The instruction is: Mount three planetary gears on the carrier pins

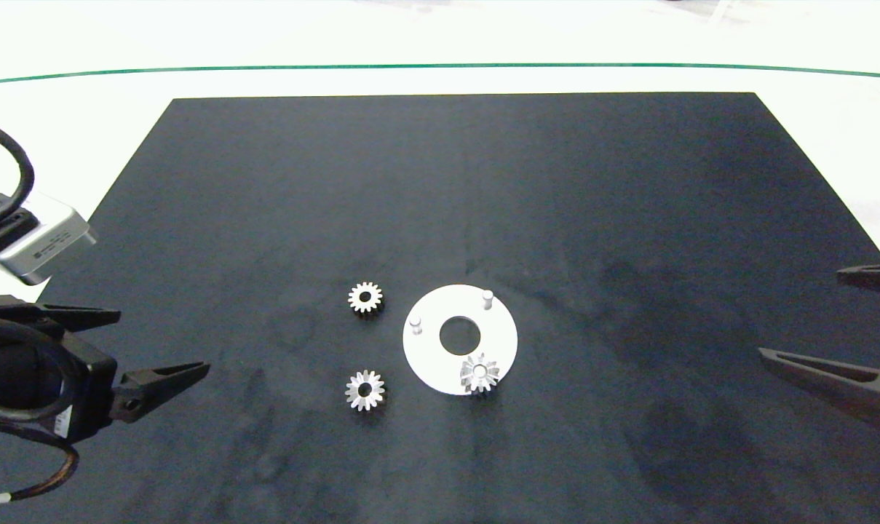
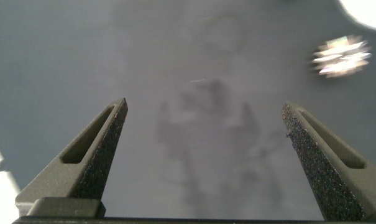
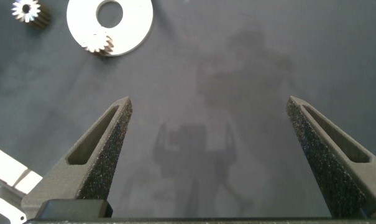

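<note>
I see the white disc (image 1: 460, 339) lying flat on the black mat (image 1: 483, 182), and I use it as my marker. One gear (image 1: 480, 373) sits on the disc at its near edge, on a pin. Two carrier pins (image 1: 488, 299) stand bare: one at the far side of the disc and one (image 1: 415, 324) at its left side. A second gear (image 1: 365, 298) lies flat on the mat just left of the disc, a bit further away from me. A third gear (image 1: 365, 390) lies flat on the mat left of the disc too, but nearer to me. The two loose gears do not touch the disc. My left gripper (image 1: 159, 349) hangs over the mat well to the left of the disc. Its fingers are spread wide and hold nothing. My right gripper (image 3: 209, 134) hangs well to the right of the disc. Its fingers are spread wide too, and there is nothing between them.
</note>
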